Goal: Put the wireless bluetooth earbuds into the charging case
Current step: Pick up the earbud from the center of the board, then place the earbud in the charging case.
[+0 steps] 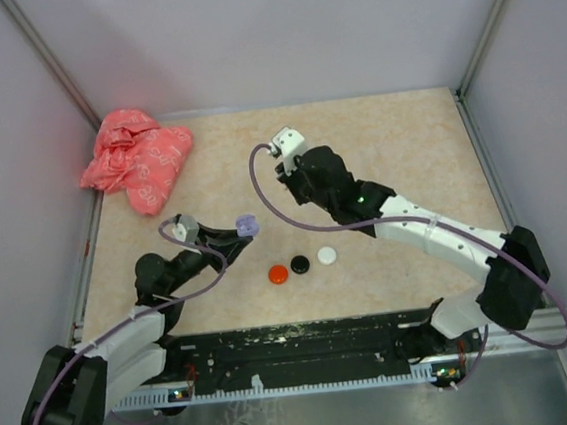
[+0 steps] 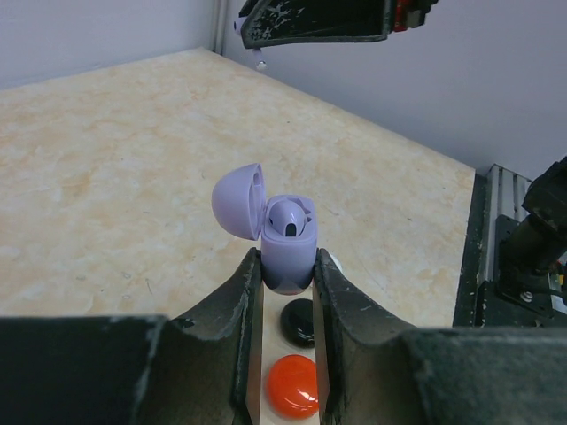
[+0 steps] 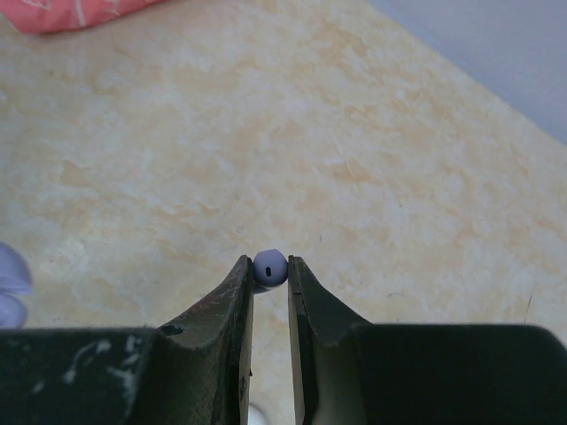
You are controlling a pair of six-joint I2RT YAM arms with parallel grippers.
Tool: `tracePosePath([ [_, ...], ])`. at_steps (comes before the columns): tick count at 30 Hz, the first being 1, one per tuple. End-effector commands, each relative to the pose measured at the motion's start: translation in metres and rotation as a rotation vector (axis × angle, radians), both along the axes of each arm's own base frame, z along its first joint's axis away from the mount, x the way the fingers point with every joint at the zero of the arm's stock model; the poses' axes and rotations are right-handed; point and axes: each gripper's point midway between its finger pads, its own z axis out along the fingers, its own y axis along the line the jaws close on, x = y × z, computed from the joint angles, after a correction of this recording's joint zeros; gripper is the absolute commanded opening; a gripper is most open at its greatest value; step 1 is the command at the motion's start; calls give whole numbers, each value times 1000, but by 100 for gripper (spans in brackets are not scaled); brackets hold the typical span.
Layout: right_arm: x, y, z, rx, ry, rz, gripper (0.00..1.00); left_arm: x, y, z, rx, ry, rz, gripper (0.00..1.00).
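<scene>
One lilac earbud (image 2: 288, 220) sits in the open charging case (image 2: 285, 257), which is pinched upright by the left tool (image 2: 288, 270). A second earbud (image 3: 270, 267) is clamped at the tips of the right tool (image 3: 269, 271), above the table (image 3: 372, 142) and apart from the case; seating it is what remains.

The open lilac charging case (image 2: 288, 251) is standing between the left gripper's (image 2: 288, 263) tips, a lilac earbud (image 2: 288, 218) inside; the second lilac earbud (image 3: 269, 266) is sitting between the right gripper's (image 3: 269, 271) tips.
</scene>
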Motion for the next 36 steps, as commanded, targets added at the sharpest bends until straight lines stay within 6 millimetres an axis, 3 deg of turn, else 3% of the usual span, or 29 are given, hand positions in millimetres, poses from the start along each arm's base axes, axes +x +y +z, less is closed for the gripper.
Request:
tracePosePath([
  [1, -21, 8, 52, 45, -193, 69, 16, -9, -3, 28, -52, -53, -55, 0],
  [8, -71, 30, 72, 116, -313, 284, 16, -22, -6, 45, -64, -104, -110, 0],
  [18, -116, 48, 87, 178, -454, 536, 16, -36, -16, 65, -57, -185, -230, 0],
  [25, -133, 53, 94, 171, -580, 624, 16, -43, -19, 77, -87, -197, -291, 0],
  [36, -142, 62, 98, 150, -643, 649, 16, -46, -19, 85, -112, -164, -304, 0],
])
